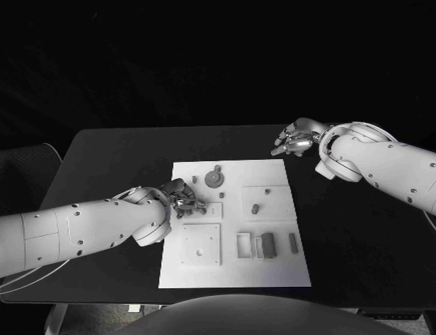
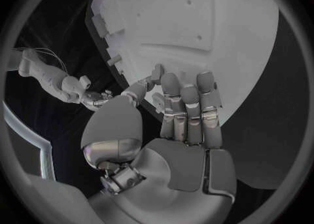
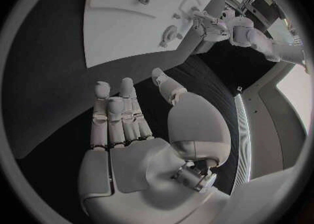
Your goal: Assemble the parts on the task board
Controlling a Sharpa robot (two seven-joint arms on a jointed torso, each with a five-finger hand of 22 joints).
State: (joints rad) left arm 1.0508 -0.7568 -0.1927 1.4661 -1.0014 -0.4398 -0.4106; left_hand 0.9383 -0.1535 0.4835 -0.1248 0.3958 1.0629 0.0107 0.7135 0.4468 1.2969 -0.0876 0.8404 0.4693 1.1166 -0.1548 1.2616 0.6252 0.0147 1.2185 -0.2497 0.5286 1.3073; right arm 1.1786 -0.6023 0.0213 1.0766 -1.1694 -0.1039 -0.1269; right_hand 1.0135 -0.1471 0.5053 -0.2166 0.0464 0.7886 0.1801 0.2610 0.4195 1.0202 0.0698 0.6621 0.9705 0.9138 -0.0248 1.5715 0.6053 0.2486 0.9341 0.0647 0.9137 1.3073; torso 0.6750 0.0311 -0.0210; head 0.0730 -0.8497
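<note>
The white task board (image 1: 233, 269) lies in the middle of the black table. On it are a round gear-like part (image 1: 213, 179), several small pegs (image 1: 256, 207), a square plate (image 1: 201, 244) and upright block parts (image 1: 268, 244). My left hand (image 1: 183, 197) hovers at the board's left edge (image 2: 196, 30), its fingers (image 2: 186, 103) and thumb closed on a small part. My right hand (image 1: 296, 139) is over bare table past the board's far right corner, fingers (image 3: 114, 114) spread and empty. The right wrist view shows the board (image 3: 124, 20) with the gear (image 3: 171, 33).
Black table (image 1: 368, 237) surrounds the board, with wide room on the right side and a narrower strip on the left under my left forearm (image 1: 87, 227). A chair back (image 1: 17, 167) stands off the table's left edge.
</note>
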